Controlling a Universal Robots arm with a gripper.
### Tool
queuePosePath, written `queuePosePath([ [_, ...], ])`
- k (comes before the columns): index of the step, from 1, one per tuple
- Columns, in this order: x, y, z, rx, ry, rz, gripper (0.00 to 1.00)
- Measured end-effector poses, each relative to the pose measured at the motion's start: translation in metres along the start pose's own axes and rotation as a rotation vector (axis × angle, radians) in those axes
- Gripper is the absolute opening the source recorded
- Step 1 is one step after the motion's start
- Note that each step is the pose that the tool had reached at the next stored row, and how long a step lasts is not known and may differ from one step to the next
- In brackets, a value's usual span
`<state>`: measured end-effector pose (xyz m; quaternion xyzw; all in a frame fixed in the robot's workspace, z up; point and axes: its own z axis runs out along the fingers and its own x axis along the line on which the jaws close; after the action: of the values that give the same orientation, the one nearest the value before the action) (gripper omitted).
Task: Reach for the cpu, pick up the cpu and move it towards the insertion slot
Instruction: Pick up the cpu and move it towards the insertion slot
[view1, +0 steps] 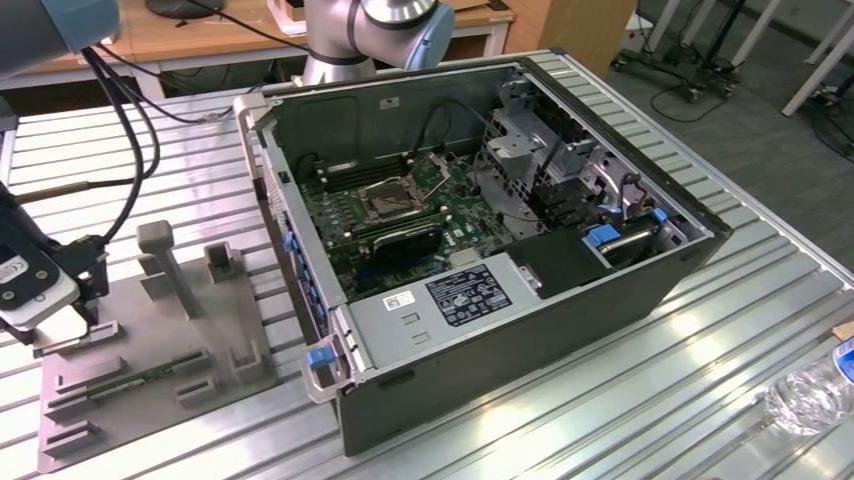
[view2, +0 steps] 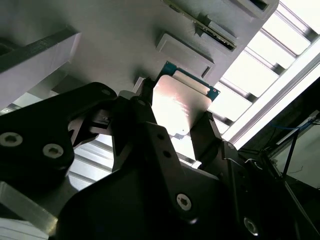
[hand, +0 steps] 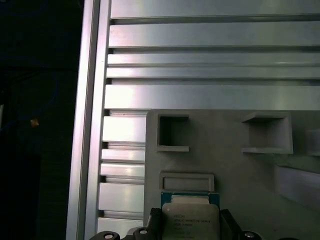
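From my station, the gripper (view2: 176, 110) sits over the grey fixture plate (view1: 150, 405) at the exterior view's left. As far as I can judge in both wrist views, its fingers (hand: 155, 222) are clenched against opposite edges of the cpu (hand: 190, 219). The chip hangs clear of the plate. The insertion slot (view1: 387, 197) lies well apart toward the exterior view's right, inside the open computer case (view1: 561, 310).

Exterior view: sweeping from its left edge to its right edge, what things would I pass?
claw → grey fixture plate → open computer case, with the insertion slot inside it → clear water bottle
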<state>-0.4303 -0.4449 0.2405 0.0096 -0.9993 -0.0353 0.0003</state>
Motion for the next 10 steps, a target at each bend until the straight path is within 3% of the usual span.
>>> queuePosePath([
  [10, 0.0000, 0.0001, -0.0011, 0.0000, 0.0001, 0.000, 0.54],
])
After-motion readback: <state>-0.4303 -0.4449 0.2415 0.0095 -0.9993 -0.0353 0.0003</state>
